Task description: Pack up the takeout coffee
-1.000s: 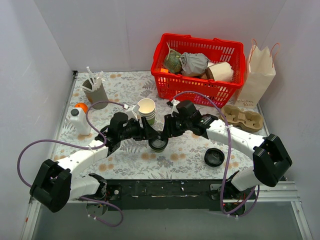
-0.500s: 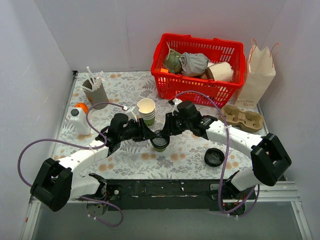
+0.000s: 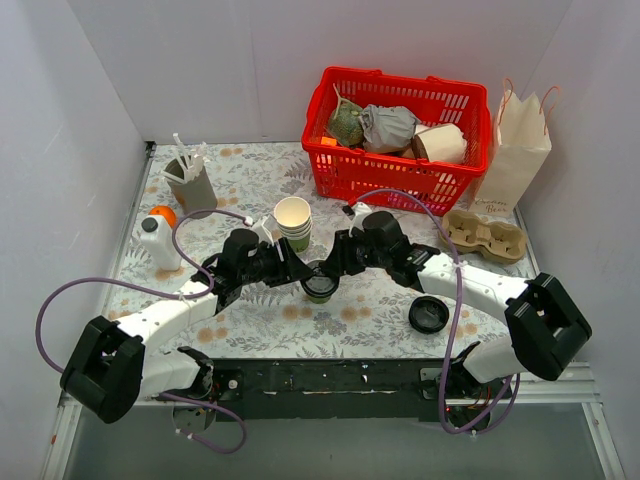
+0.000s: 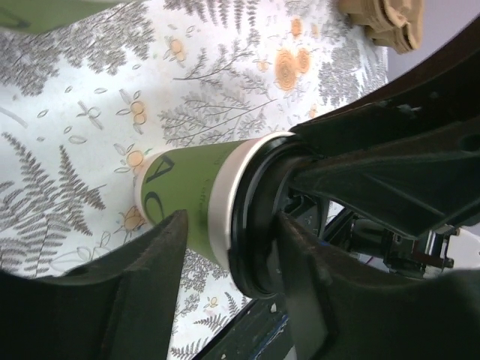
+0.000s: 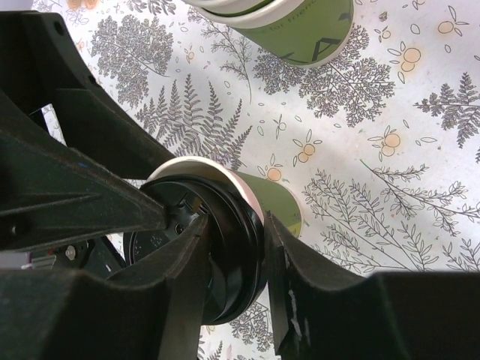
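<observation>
The takeout coffee (image 3: pixel 318 287), a small dark green paper cup with a black dome lid, stands on the leaf-patterned tablecloth between the two arms. My left gripper (image 3: pixel 298 272) reaches it from the left. In the left wrist view my left gripper (image 4: pixel 231 221) is shut across the cup's (image 4: pixel 176 191) upper wall and lid. My right gripper (image 3: pixel 336 264) comes from the right. In the right wrist view my right gripper (image 5: pixel 236 225) is shut on the black lid of the cup (image 5: pixel 283 206).
A stack of lidless cream cups (image 3: pixel 293 220) stands just behind the coffee. A loose black lid (image 3: pixel 428 314) lies at the front right. A cardboard cup carrier (image 3: pixel 485 235), a paper bag (image 3: pixel 520 150) and a red basket (image 3: pixel 400 175) are at the back right. A grey utensil holder (image 3: pixel 190 185) and a white bottle (image 3: pixel 155 242) stand at the left.
The right arm's wrist has shifted slightly to the right and nearer. The cup and the left gripper have barely moved. Both grippers stay on the cup.
</observation>
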`<action>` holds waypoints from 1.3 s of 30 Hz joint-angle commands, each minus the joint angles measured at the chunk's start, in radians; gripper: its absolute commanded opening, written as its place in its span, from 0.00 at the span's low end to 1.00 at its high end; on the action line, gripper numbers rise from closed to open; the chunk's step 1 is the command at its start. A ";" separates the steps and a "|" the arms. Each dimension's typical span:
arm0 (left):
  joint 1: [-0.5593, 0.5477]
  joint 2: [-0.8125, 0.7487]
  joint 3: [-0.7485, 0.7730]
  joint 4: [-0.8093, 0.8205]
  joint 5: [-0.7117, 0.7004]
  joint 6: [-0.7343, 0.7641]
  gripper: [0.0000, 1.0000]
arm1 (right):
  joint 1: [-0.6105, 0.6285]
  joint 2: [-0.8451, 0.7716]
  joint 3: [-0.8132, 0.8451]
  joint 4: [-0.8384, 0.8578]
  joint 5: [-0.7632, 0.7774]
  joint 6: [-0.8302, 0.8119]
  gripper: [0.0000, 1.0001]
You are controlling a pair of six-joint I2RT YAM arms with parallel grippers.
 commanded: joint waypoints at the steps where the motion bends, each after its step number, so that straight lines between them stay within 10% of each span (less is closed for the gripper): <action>1: -0.005 0.004 -0.043 -0.171 -0.087 -0.026 0.52 | 0.009 0.054 -0.021 -0.141 0.061 -0.034 0.44; 16: -0.005 -0.033 -0.046 -0.110 0.028 -0.079 0.49 | 0.009 0.017 0.098 -0.244 -0.013 -0.027 0.49; 39: -0.008 0.016 0.012 -0.116 0.056 -0.033 0.41 | 0.021 -0.024 0.191 -0.271 -0.052 -0.472 0.56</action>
